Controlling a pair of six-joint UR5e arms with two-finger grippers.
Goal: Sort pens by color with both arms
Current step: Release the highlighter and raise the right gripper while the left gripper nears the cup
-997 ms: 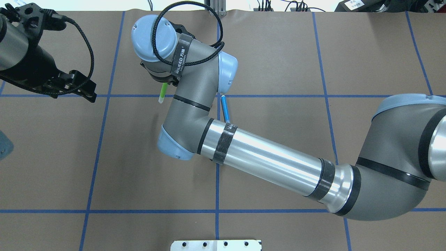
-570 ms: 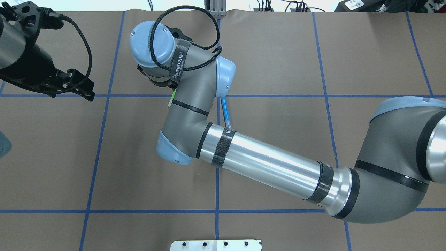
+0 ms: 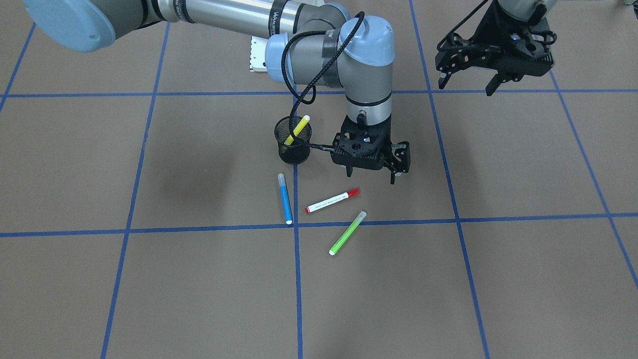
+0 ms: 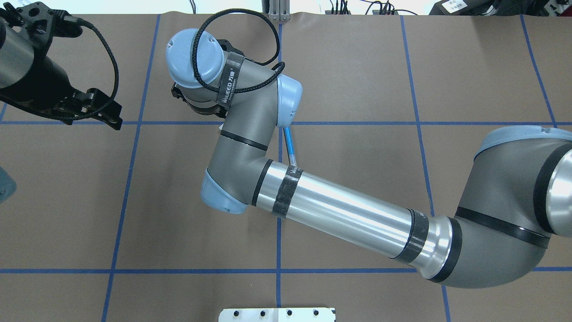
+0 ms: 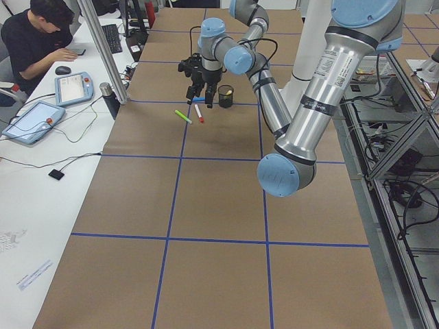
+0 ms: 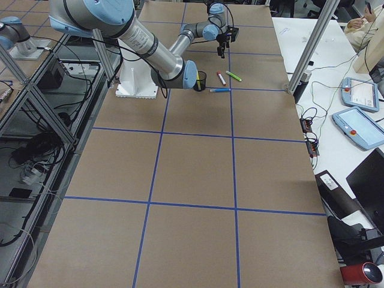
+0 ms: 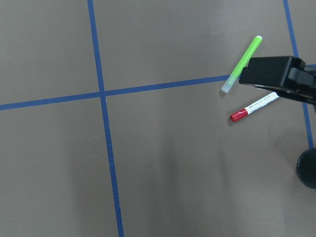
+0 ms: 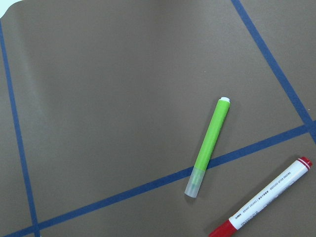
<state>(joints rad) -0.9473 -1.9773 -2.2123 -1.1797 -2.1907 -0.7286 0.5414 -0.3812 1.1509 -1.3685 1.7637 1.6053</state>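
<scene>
Three pens lie on the brown table: blue (image 3: 285, 198), white with a red cap (image 3: 332, 200) and lime green (image 3: 347, 232). The yellow pen (image 3: 297, 130) stands tilted in the black mesh cup (image 3: 293, 149). My right gripper (image 3: 371, 178) is open and empty, hovering just behind the red-capped pen. Its wrist view shows the green pen (image 8: 208, 146) and the red-capped pen (image 8: 264, 200). My left gripper (image 3: 465, 89) is open and empty, raised far off to the side. In the overhead view only the blue pen (image 4: 289, 145) shows; my right arm hides the rest.
Blue tape lines (image 3: 296, 279) divide the table into squares. A white base plate (image 4: 277, 314) sits at the robot's edge. An operator (image 5: 34, 38) and tablets (image 5: 72, 88) are at a side desk beyond the table's far edge.
My right wrist has shifted a little left and nearer in the overhead view, and now covers the green pen that showed below it. The left arm has barely moved.
</scene>
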